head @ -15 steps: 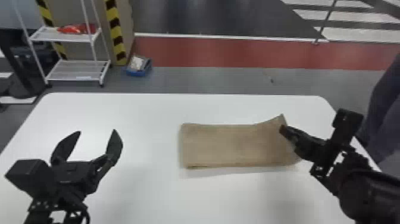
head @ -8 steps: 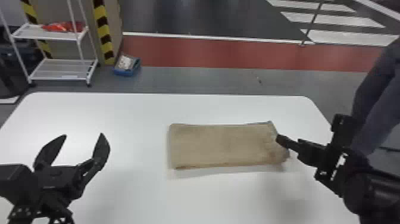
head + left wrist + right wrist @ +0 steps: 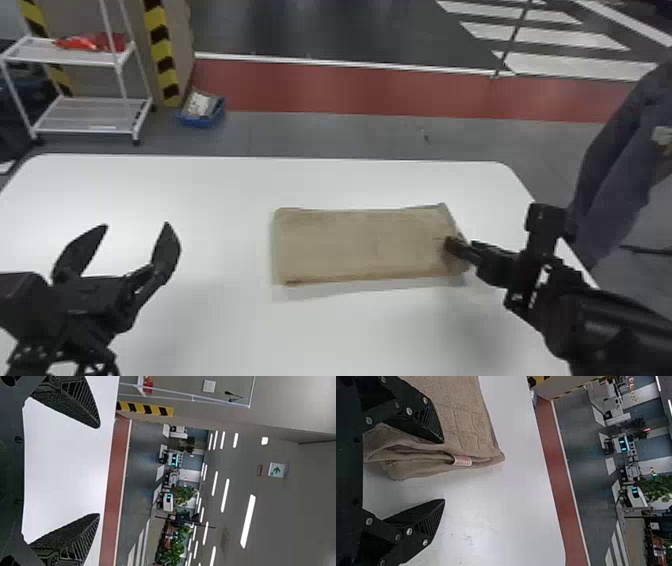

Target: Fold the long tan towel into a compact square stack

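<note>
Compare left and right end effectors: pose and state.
Place: left end effector is over the table, clear of the towel; right end effector is at the towel's right end.
Aim: in the head view, the left one points away from the robot, the right one mostly leftward.
Shared: both open, two black fingers each.

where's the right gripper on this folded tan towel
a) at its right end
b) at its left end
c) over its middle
a, since the head view shows the right gripper at the right end of the towel.
</note>
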